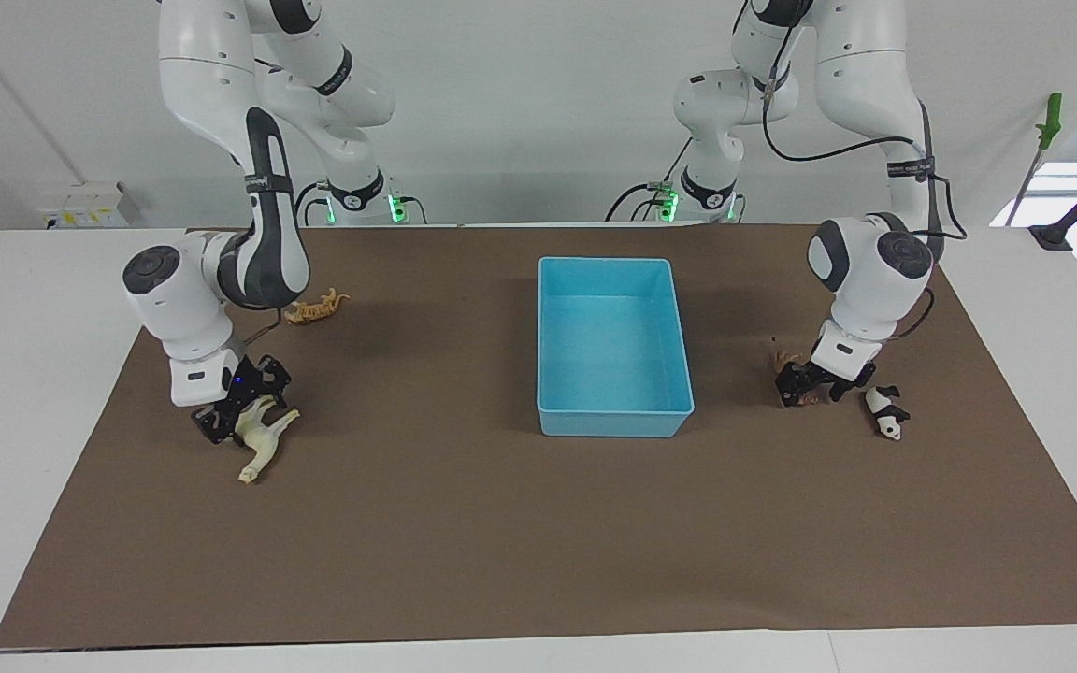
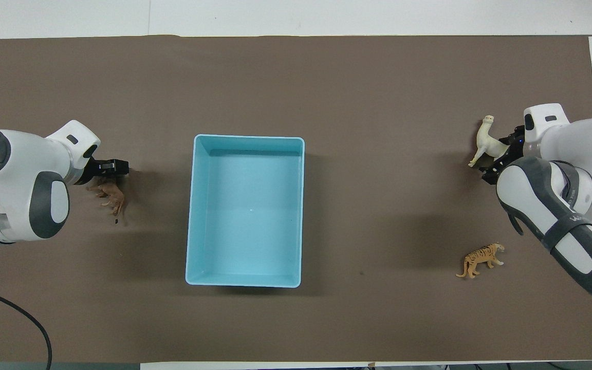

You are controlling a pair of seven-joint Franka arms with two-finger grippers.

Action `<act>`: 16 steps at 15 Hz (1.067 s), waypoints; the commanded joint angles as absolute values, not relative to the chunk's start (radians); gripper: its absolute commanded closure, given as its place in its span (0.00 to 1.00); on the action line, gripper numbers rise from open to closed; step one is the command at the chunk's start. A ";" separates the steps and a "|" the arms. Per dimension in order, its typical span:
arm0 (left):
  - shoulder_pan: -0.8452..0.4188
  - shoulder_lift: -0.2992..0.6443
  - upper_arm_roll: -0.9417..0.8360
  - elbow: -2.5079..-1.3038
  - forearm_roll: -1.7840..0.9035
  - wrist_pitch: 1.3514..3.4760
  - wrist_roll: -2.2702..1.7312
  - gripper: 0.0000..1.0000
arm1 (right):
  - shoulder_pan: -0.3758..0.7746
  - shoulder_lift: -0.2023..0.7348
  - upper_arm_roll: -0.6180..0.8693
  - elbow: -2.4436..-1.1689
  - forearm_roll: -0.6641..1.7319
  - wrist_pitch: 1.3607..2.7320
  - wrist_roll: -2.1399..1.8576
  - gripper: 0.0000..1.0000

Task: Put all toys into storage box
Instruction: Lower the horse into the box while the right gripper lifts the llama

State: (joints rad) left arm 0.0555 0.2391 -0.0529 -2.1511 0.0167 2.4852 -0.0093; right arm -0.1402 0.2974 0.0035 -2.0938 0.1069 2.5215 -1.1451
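Brown paper (image 1: 501, 523) covers the white table, and the storage box (image 1: 613, 264) sits empty in the middle of the frame, long side running away from the robots, so either arm can reach it equally well. All four toys lie outside it.

The right gripper (image 1: 232, 417) is down at the paper in the lower half of the facing view, set about the body of the cream horse (image 1: 260, 436), which lies on its side; whether it has clamped on it, we cannot tell. The tiger (image 1: 316, 307) lies higher in the frame, nearer the robots, untouched.

At the other end, the left gripper (image 1: 805, 385) is low over the brown animal (image 1: 786, 358), with the panda (image 1: 884, 413) just beside it; again we cannot tell whether it has hold. We judge that both arms are picking at once, each at its own end.

The facing view alone shows the panda, since the left arm covers it from overhead; the overhead view shows only part of the brown animal's outline and the tiger's stripes plainly.
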 commanded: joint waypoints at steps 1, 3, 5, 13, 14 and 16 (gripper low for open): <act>0.058 0.232 -0.049 -2.175 0.020 2.511 0.014 0.62 | -0.160 0.298 0.015 -2.099 0.121 2.546 -1.177 0.60; 0.058 0.232 -0.049 -2.175 0.020 2.511 0.012 0.84 | -0.160 0.301 0.015 -2.085 0.121 2.542 -1.177 0.89; 0.057 0.233 -0.049 -2.169 0.020 2.510 0.011 1.00 | -0.155 0.299 0.015 -2.056 0.121 2.517 -1.172 0.95; -0.012 0.235 -0.055 -1.803 0.014 2.020 -0.108 1.00 | -0.051 0.213 0.021 -1.803 0.124 2.070 -0.708 0.95; -0.040 0.232 -0.057 -1.754 0.008 1.949 -0.167 1.00 | -0.014 0.212 0.021 -1.746 0.124 2.001 -0.592 0.95; -0.118 0.229 -0.063 -1.727 -0.032 1.911 -0.334 1.00 | 0.072 0.212 0.021 -1.662 0.133 1.912 -0.340 0.95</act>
